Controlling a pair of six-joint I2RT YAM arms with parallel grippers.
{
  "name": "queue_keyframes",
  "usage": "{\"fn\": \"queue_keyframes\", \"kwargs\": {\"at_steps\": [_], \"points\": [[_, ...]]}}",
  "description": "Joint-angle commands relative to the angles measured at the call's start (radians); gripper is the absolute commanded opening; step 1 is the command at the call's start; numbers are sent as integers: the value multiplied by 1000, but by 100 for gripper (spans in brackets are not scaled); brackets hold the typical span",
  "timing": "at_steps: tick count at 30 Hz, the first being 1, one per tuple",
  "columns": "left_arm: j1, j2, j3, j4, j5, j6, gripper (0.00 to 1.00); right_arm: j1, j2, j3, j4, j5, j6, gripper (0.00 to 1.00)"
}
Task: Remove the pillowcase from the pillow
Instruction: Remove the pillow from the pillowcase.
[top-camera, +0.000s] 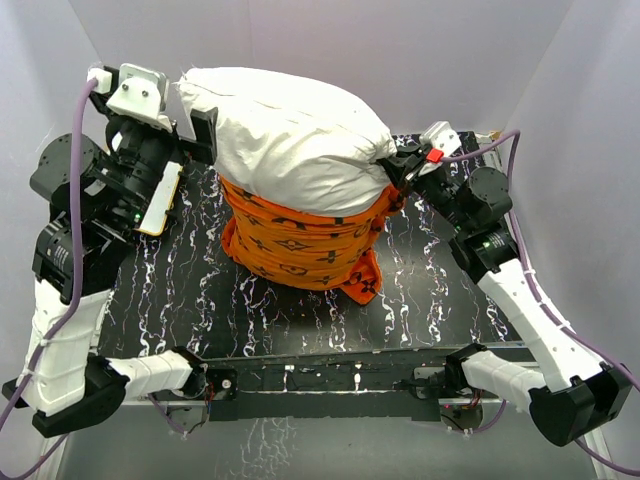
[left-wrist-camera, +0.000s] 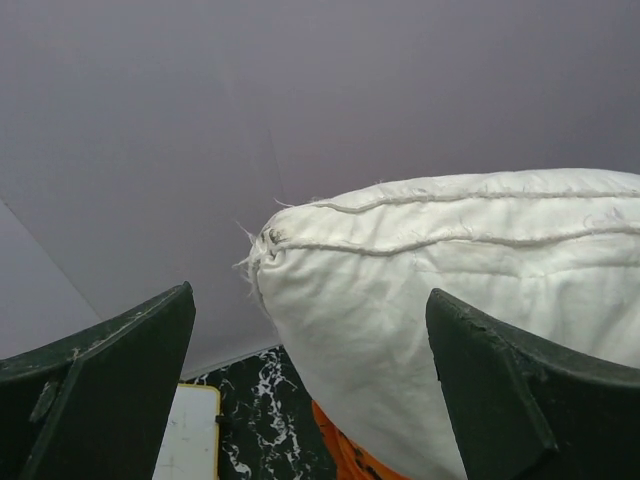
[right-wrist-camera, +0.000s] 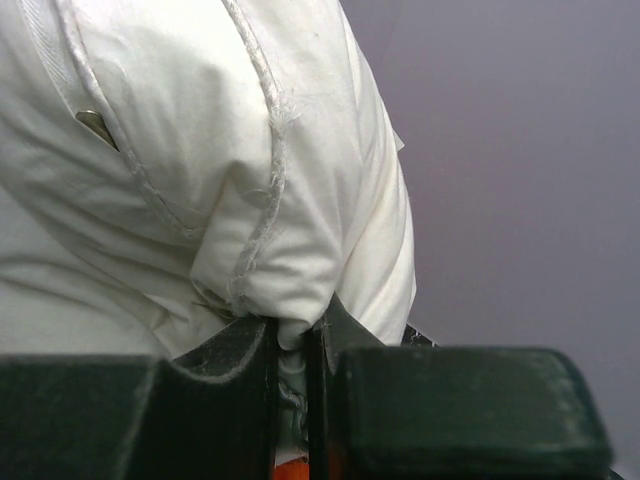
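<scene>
We are in the pulling-apart step: the pillow (top-camera: 290, 130) fills the upper middle of the overhead view, most of it bare, while the pillowcase (top-camera: 300, 245) is bunched in orange folds around its lower end at the centre of the frame, resting on the black marbled table (top-camera: 450, 300). The right claw (right-wrist-camera: 290, 335) is clenched on a corner of the pillow at the right of centre, white fabric squeezed between its jaws. The left claw (top-camera: 195, 125) hangs released, its jaws spread wide, beside the pillow's other corner at the upper left; whether it touches that corner we cannot tell. We judge the task well along but unfinished, since the case wraps the lower end. The next move, as we read it, calls for the free claw either to close on the seamed corner in front of it or to drop to the orange folds and pin them, so that pillow and case can be drawn opposite ways. We count one pillow, one pillowcase, two claws, and one small white board (top-camera: 165, 200) lying at the left edge.
</scene>
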Motion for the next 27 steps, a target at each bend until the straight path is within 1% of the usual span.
{"fn": "queue_keyframes", "kwargs": {"at_steps": [1,3,5,7,8,9,10,11,12,13,14,15,16,17,18,19,21,22,24,27], "points": [[2,63,23,-103,23,-156,97,0,-10,-34,-121,5,-14,8],[5,83,23,-144,79,-224,97,-1,-27,-33,-132,7,-18,8],[14,116,36,-183,141,-252,97,-1,-43,-34,-153,23,-29,8],[50,161,71,-240,225,-277,97,-1,-57,-33,-170,44,-40,8],[92,188,91,-269,308,-296,97,-1,-65,-36,-179,53,-44,8],[162,218,122,-301,426,-334,97,-1,-72,-38,-185,59,-46,8],[240,254,137,-326,584,-355,94,-1,-79,-41,-188,66,-44,8],[351,292,172,-351,809,-397,87,-1,-84,-41,-192,77,-41,8],[419,329,191,-365,976,-424,76,-1,-84,-37,-201,91,-33,8],[463,359,197,-354,1129,-458,62,-1,-80,-21,-217,111,-22,11],[484,380,187,-321,1235,-482,43,-1,-72,5,-243,121,-16,24],[487,387,170,-278,1294,-495,27,-1,-63,40,-274,121,-15,41],[487,380,137,-212,1309,-519,16,0,-53,80,-300,119,-12,54],[487,361,83,-114,1307,-558,4,-1,-45,122,-319,118,-6,63],[487,334,34,-35,1289,-579,0,-1,-37,172,-332,117,3,70],[485,308,-3,31,1272,-587,0,-1,-23,224,-346,117,10,82],[475,301,-27,97,1254,-608,0,0,3,347,-366,110,24,91],[469,309,-23,106,1253,-620,0,-1,24,410,-382,100,31,95],[446,321,-8,105,1250,-626,0,0,85,539,-401,59,59,98],[386,320,-8,100,1213,-594,0,10,172,727,-406,-50,115,98]]}}
